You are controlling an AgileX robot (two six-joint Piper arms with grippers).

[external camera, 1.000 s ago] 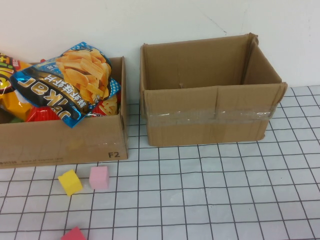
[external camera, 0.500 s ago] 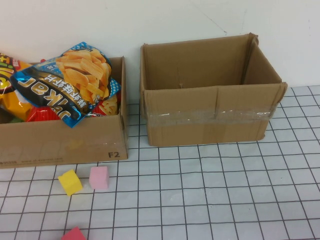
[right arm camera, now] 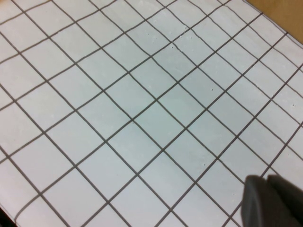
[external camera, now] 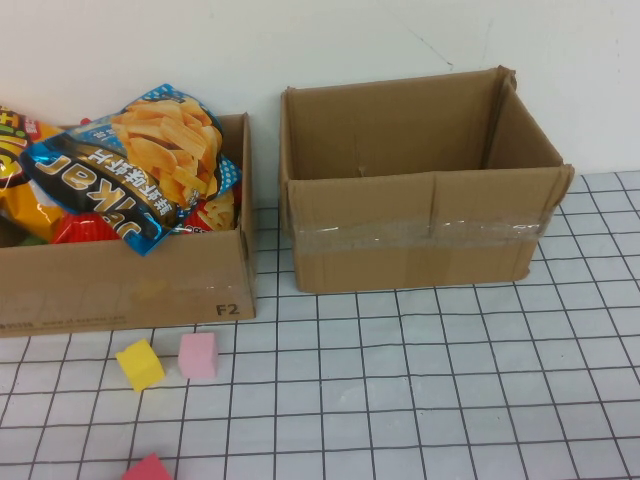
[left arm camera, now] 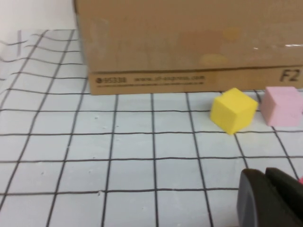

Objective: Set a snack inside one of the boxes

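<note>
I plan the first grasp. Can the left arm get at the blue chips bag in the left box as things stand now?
Probably yes. The blue chips bag lies on top of the pile in the left box, uncovered. The left claw is well above the table, short of the yellow cube; the right claw is over bare grid.

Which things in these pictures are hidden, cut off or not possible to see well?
- Red foam cube: high view, cut by the bottom edge.
- Snack-filled left cardboard box: high view, left edge cuts it; the blue chips bag covers other snacks.
- Left gripper, right gripper: wrist views, only dark corners show; absent from high view.
</note>
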